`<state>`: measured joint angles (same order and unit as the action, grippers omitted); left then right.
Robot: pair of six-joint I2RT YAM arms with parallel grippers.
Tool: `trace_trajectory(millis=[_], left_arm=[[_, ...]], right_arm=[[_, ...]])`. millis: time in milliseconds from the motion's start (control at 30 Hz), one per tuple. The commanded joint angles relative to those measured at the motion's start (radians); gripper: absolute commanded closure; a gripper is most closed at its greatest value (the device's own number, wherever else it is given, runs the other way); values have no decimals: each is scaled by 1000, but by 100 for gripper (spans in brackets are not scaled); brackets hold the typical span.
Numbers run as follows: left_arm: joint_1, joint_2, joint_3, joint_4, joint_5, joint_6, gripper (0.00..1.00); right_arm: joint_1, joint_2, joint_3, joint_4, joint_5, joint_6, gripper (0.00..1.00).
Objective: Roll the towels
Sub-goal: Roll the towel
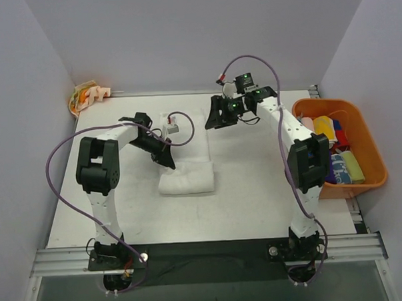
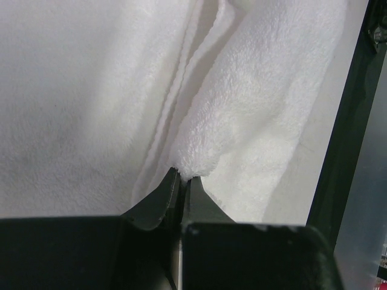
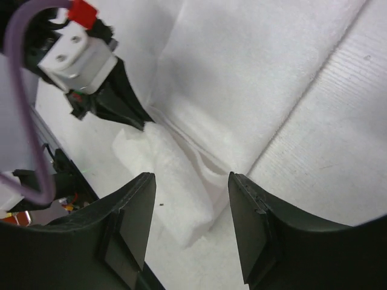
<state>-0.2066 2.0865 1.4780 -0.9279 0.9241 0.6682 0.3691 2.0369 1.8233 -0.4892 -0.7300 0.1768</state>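
Observation:
The large white towel (image 1: 192, 179) lies at the table's middle, its near part folded into a thick band. My left gripper (image 1: 168, 162) is shut on a fold at the towel's left edge; the left wrist view shows its fingertips (image 2: 183, 176) pinching the white towel (image 2: 254, 103). My right gripper (image 1: 212, 122) is open and empty, hovering over the towel's far right edge. In the right wrist view it (image 3: 191, 196) frames a folded towel corner (image 3: 175, 181), with the left gripper (image 3: 124, 109) beyond. A cream, orange-blotched towel (image 1: 88, 95) lies at the far left corner.
An orange plastic bin (image 1: 371, 143) stands at the table's right edge with several small coloured rolled towels (image 1: 333, 128) inside. Grey walls close in the back and sides. Purple cables loop off both arms.

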Motion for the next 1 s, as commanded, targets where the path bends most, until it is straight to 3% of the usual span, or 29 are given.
trace_trajectory(millis=[0,267,667,967], left_arm=[[33,-20,-5,57,41,-28,100],[55,-158,-81,52,10,-39,100],[108,-73,-82,52,-30,-71,100],[108,23,-27,74,-73,-101,92]], right_arm=[[16,-107,-82,-35,-109,46,48],[45,-149,-170,-38,-121,35,48],[126,-123,-176,-37,-144,16,50],[232,2,-220,122,-164,162,63]])
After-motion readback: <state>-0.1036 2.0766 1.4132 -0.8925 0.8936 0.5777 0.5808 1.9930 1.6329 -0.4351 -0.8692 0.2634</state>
